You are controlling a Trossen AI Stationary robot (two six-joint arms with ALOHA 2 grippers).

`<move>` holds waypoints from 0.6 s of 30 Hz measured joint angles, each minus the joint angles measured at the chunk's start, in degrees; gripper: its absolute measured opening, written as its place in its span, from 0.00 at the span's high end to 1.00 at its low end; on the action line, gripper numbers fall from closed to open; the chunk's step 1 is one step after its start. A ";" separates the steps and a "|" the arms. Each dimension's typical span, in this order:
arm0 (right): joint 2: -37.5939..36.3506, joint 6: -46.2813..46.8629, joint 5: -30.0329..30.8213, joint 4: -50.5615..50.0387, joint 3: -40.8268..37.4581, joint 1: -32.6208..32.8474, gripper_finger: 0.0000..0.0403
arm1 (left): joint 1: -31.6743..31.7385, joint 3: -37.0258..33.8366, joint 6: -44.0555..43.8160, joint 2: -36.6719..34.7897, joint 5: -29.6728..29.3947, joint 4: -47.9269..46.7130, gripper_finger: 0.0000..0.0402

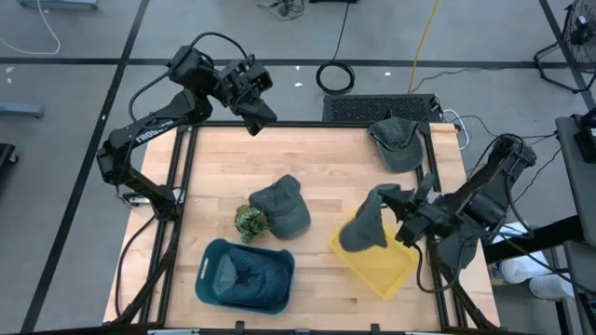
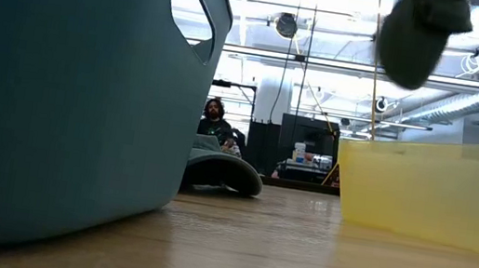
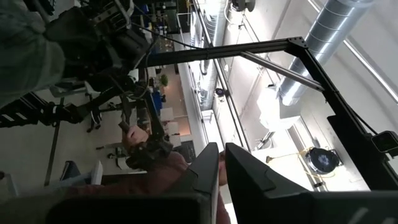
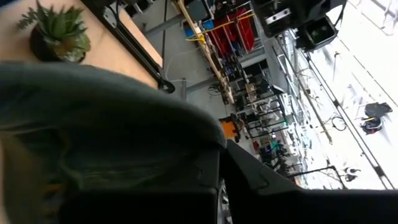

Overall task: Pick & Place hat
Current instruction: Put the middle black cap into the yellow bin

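Hat (image 1: 365,229): clamped in your right gripper (image 1: 399,216), hanging over the yellow tray (image 1: 396,274) at four o'clock, transfer step, release next; left gripper (image 1: 259,119) closed, empty, eleven o'clock.

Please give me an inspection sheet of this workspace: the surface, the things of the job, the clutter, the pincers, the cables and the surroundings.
Surface: wooden table, mostly bare.
Job's things: one grey hat hangs from the right pincer above the yellow bin; a second hat lies mid-table; a third hat lies at the far right corner; a fourth hat is in the blue basket.
Clutter: small plant beside the mid-table hat.
Pincers: left pincer shut, empty, raised at the far left edge; right pincer shut on the hat.
Cables: coiled cable on the floor.
Surroundings: seated person beyond the table.
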 joint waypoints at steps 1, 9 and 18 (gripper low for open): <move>0.00 0.95 -0.02 0.04 -0.56 0.34 1.00 | 0.00 0.00 -0.09 0.00 -0.01 0.00 0.91; 0.02 8.27 -0.44 0.05 -5.30 3.42 1.00 | 0.00 0.00 -0.10 0.00 0.02 0.00 0.91; 1.03 16.23 -3.47 0.67 -10.35 6.41 1.00 | 0.00 0.00 0.13 0.00 0.07 0.00 0.91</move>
